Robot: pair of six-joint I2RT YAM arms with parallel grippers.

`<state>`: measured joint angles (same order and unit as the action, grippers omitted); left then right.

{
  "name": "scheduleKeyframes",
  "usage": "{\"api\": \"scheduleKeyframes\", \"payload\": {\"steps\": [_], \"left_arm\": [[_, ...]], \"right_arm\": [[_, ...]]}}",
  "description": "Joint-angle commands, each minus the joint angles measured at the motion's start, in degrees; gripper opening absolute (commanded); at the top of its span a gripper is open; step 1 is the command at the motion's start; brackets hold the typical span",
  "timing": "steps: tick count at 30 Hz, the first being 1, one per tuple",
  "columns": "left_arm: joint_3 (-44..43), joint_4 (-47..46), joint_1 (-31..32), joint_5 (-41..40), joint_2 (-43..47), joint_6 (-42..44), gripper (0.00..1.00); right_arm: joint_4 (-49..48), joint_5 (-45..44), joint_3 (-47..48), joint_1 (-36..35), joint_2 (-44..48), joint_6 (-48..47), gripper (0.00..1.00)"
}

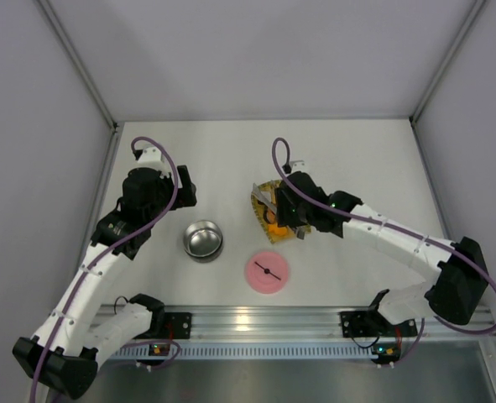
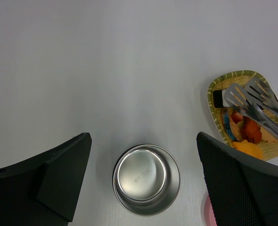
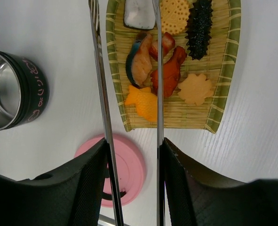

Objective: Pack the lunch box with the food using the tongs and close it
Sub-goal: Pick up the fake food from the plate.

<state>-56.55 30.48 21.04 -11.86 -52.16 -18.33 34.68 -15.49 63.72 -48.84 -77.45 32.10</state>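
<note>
Nothing is packed yet. The lunch box [image 2: 146, 179] gleams bare inside, all the food [image 3: 157, 70] lies on the woven tray [image 3: 223, 94], and the pink lid [image 3: 124, 174] lies flat on the table [image 2: 106, 56], off the box. The picking, the dropping in and the closing are all left to you.

Your right gripper [image 3: 131, 146] clamps the tongs [image 3: 102, 94] at their handle end, fingers [image 3: 89, 183] pressed on the outsides of the two arms. Those arms run spread and parallel. In the left wrist view the slotted heads [image 2: 236, 97] stand apart with nothing pinched between them. One arm crosses over the food and the other runs just outside the tray's rim. The lid lies beneath the handle end. The lunch box sits off to the side of the outer arm, well apart from the heads. Your left gripper [image 2: 144, 136] hangs wide above the box, holding nothing.

Now the materials:
- **Tray:** yellow bamboo-like weave, green-banded rim, shield-shaped.
- **Tongs:** slim, smooth, shiny strips, likely slippery on glossy pieces.
- **Box:** round polished steel with a dark band outside.
- **Lid:** flat matte pink disc with a black bar handle.
- **Food:** a spiky dark piece [image 3: 199, 26], a salmon-like slice [image 3: 139, 63], a glossy red piece [image 3: 169, 70], an orange fish shape [image 3: 143, 101], a leaf-shaped biscuit [image 3: 194, 88] and a dimpled round cracker [image 3: 175, 14].
</note>
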Motion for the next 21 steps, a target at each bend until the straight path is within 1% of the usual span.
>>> {"api": "scheduleKeyframes", "payload": {"steps": [1,6,21], "left_arm": [[-0.05,-0.68,-0.30,-0.18,0.13,-0.04,0.98],[-0.05,-0.68,-0.29,-0.18,-0.05,-0.04,0.98],[0.04,-0.60,-0.21,-0.27,0.13,-0.04,0.98]], "right_arm": [[-3.04,-2.53,0.52,-1.26,-0.86,1.48,0.47],[-2.95,-4.29,2.19,-1.26,-3.14,1.57,0.49],[-4.71,-3.24,3.25,-1.26,-6.57,1.65,0.49]]}}
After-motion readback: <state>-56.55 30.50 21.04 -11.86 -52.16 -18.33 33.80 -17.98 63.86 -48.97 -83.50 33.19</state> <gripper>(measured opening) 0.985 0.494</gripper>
